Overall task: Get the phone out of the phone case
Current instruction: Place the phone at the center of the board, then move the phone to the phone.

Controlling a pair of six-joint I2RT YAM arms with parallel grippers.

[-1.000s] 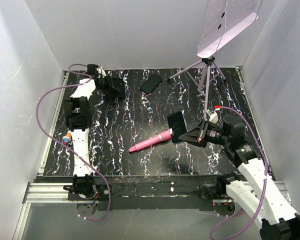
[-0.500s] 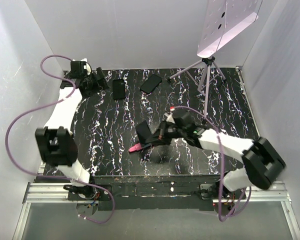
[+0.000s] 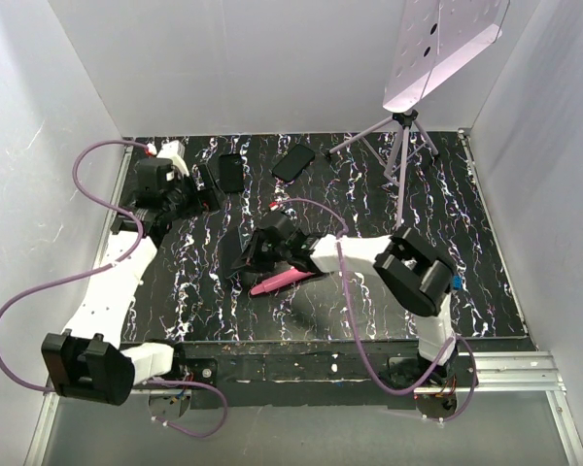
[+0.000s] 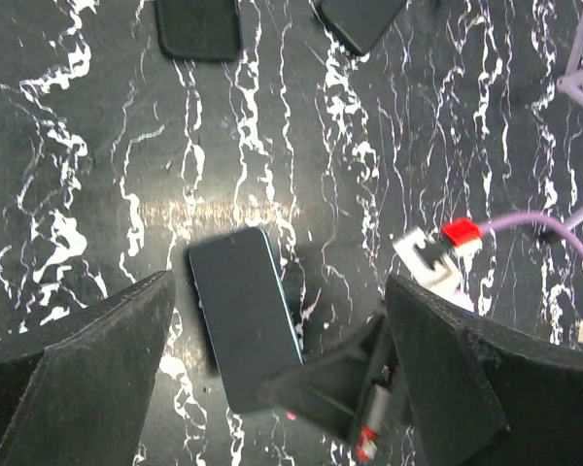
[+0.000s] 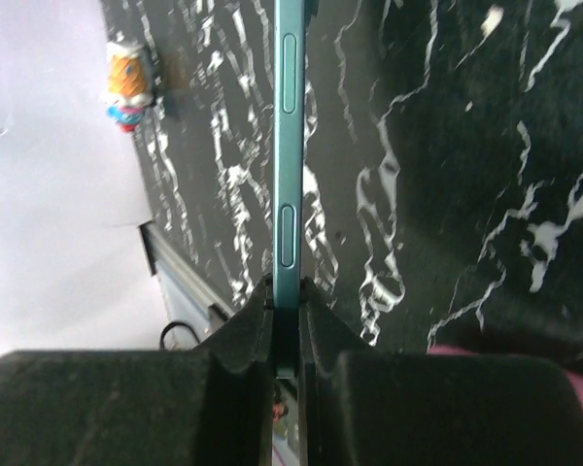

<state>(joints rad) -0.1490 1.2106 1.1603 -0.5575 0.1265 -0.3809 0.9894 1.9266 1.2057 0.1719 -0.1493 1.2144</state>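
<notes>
The black table veined with white filled the booth, with a pale tripod carrying a tilted perforated panel at its far right. Both arms had their heads over the left-centre of the table. The right gripper was clamped on the short end of a thin slab phone with a teal edge and dark face, holding it out edge-up. I could not tell whether that teal band was the case or the phone's own body.

The left gripper hung above it with its fingers spread wide and nothing between them. The phone lay well below that gap, nearer one finger, its long axis running across the closing line, so a pinch would fall on its width. To my eye the left arm was the free one placed to take it.

A pink tapered stick lay just beside. Two dark flat slabs rested farther back.
</notes>
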